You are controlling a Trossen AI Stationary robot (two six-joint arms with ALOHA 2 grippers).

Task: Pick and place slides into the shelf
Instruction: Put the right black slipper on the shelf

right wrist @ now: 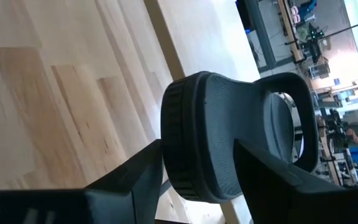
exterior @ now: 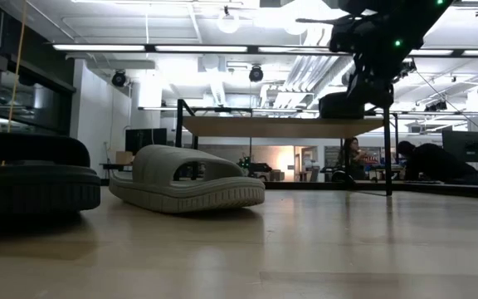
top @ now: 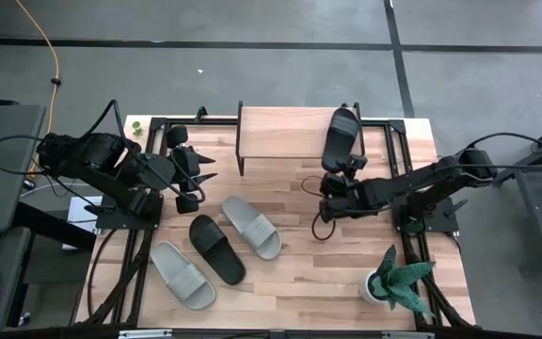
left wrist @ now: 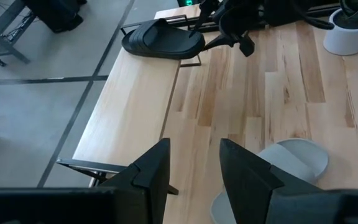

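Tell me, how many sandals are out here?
4: one black on the shelf by the right end effector; one black and two grey on the table.

- I see the shelf point(top: 285, 127) at the table's point(top: 299, 292) far edge, one slide point(top: 341, 139) on its right end.
- Three slides point(top: 216, 248) lie side by side, left of centre.
- A potted plant point(top: 395, 280) stands near the right corner.
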